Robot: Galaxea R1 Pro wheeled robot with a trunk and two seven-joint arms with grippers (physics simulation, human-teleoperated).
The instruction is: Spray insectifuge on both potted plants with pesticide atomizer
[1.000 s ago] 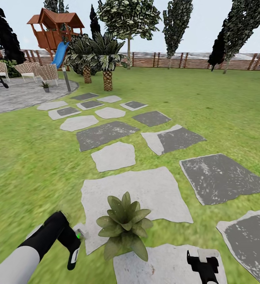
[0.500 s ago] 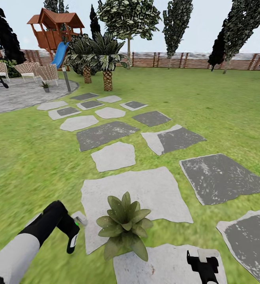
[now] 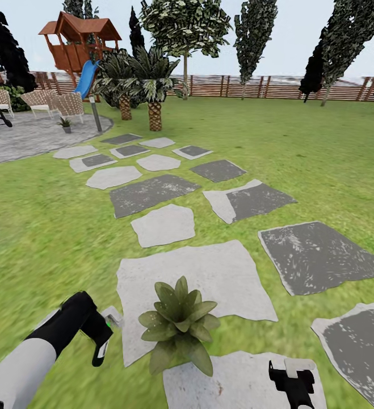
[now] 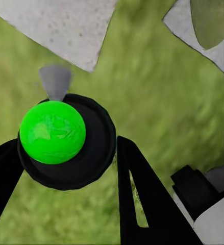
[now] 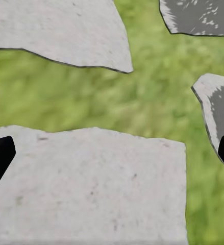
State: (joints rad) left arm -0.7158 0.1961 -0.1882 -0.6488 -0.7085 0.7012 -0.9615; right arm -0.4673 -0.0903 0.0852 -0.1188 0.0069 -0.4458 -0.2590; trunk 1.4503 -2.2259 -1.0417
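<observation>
The left tool is clamped on the slim dark green-black spray bottle with a pale trigger head, and the nearer small rosette of pointed green leaves lies just beside it, toward the robot's right, so the left arm is the nearer one for spraying. In the left wrist view the bottle's round black body with a bright green cap sits between the two black fingers, its long axis running along the line of sight, and the grey nozzle tip juts sideways from it; whether that tip already faces the leaves I cannot tell. The rosette's glossy, tapering leaves hide its pot, and it stands where a pale, rough stepping stone meets the mottled lawn. The second, far smaller potted plant stands well apart on the round grey paved patch. The right tool hangs low over another pale slab, its black fingertips spread wide with nothing between them.
</observation>
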